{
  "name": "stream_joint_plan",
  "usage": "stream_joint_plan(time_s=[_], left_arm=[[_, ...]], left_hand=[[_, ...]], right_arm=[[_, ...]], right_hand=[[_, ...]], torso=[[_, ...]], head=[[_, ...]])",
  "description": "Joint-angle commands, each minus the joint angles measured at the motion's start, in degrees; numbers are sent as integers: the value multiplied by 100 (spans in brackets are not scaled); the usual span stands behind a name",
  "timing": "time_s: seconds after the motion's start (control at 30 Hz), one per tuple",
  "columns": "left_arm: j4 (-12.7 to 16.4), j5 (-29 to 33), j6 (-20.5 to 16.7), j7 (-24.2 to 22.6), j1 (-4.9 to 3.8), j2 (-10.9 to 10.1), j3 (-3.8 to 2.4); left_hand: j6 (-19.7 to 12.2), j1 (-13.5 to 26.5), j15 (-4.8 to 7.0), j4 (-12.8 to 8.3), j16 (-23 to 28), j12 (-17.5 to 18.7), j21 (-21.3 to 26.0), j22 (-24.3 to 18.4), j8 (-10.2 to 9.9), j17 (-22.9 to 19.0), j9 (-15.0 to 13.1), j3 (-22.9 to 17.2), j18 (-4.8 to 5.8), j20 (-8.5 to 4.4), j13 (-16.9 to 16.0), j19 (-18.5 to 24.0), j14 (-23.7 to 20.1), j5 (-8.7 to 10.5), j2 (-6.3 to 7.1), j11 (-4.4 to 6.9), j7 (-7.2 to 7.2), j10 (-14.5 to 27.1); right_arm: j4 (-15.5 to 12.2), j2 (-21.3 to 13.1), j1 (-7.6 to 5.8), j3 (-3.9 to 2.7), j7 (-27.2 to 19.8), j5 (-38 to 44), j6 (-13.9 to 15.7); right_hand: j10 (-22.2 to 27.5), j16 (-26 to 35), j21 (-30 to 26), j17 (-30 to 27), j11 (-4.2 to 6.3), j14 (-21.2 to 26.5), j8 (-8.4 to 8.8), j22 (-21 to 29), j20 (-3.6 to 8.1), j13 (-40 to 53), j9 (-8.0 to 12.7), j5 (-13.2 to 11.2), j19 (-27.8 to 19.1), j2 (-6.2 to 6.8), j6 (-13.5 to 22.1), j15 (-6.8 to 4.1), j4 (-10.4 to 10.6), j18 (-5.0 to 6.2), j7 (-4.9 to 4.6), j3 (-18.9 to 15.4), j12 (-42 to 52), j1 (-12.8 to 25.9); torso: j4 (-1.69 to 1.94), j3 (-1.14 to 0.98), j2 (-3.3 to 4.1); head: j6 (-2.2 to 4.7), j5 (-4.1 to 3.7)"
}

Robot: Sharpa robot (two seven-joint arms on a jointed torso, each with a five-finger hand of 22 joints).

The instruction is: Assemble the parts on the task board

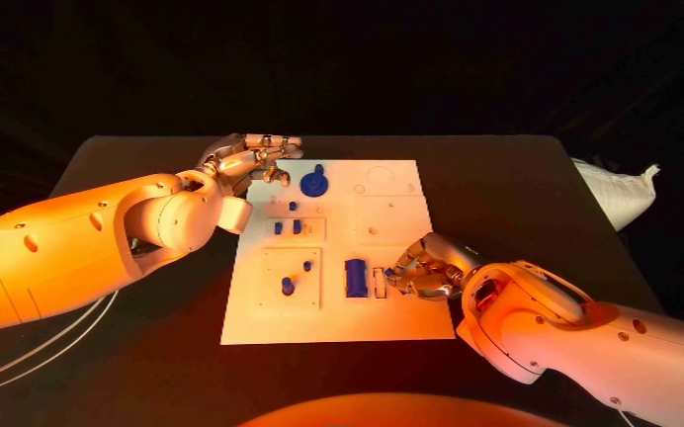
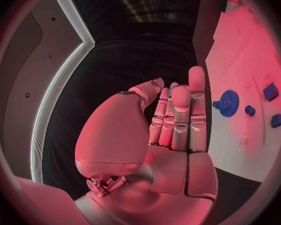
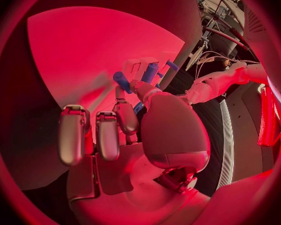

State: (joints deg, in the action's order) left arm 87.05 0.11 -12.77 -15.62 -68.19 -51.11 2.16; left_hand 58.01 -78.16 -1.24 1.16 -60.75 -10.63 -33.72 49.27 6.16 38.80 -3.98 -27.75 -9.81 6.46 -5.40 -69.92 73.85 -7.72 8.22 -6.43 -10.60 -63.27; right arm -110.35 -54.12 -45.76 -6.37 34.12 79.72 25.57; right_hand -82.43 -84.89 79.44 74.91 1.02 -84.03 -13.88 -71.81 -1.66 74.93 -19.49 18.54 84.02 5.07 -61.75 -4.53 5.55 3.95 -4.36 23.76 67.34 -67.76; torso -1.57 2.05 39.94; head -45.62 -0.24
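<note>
The white task board (image 1: 406, 219) lies in the middle of the black table. On it are a blue gear (image 1: 313, 185) at the far left, small blue parts (image 1: 293, 226) below it, and a long blue block (image 1: 355, 278) near the front. My right hand (image 1: 423, 269) rests over the board's front right part, just right of the block. Its thumb and a finger pinch a small blue peg (image 3: 122, 81). My left hand (image 1: 258, 160) hovers at the board's far left corner, fingers stretched out and holding nothing. The gear (image 2: 228, 103) lies just beyond its fingertips (image 2: 197, 77).
A white crumpled cloth (image 1: 616, 192) lies at the table's right edge. Thin cables (image 1: 42, 348) hang by my left arm at the front left. Bare black table (image 1: 513, 180) surrounds the board.
</note>
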Motion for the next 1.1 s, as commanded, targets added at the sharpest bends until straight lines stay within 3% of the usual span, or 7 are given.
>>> stream_joint_plan(time_s=[0.03, 0.33, 1.1], left_arm=[[21, -12, 115, -6, -1, 10, -4], [31, -9, 124, 9, -1, 7, -4], [49, -9, 154, 40, -2, -5, -5]], left_hand=[[-49, 6, 2, 0, 11, -35, 39, -7, 19, -8, 6, 18, -64, 35, 5, -16, -49, 3, -59, 6, -7, 49], [-49, 6, 2, 0, 11, -35, 39, -7, 19, -8, 6, 18, -64, 35, 5, -16, -49, 3, -59, 6, -7, 49], [-52, 3, 2, -5, 11, -49, 46, -12, 24, -17, 6, 25, -64, 35, 4, -17, -54, 3, -64, 4, -10, 57]], right_arm=[[42, 62, -11, 0, 62, -145, -41], [136, 177, -48, 0, 93, -96, -279], [188, 269, -57, 0, 108, 143, -479]], right_hand=[[-44, -38, 26, 730, 13, -449, -16, -19, 60, 109, -164, 41, 19, -5, -133, -45, 7, -33, 101, -55, 6, 92], [-28, -36, 28, 732, 39, -449, -51, -29, 83, 1, -245, 190, 26, -8, -187, -67, 121, -34, 132, -319, -163, 270], [-102, -25, 13, 725, 102, -447, -163, -20, 130, 99, -395, 41, 26, -36, -339, -119, 281, -32, 211, -697, -14, 443]], torso=[[-3, -2, 1], [-4, -2, -3], [-12, -5, -1]], head=[[-8, 14], [-27, 39], [-58, 69]])
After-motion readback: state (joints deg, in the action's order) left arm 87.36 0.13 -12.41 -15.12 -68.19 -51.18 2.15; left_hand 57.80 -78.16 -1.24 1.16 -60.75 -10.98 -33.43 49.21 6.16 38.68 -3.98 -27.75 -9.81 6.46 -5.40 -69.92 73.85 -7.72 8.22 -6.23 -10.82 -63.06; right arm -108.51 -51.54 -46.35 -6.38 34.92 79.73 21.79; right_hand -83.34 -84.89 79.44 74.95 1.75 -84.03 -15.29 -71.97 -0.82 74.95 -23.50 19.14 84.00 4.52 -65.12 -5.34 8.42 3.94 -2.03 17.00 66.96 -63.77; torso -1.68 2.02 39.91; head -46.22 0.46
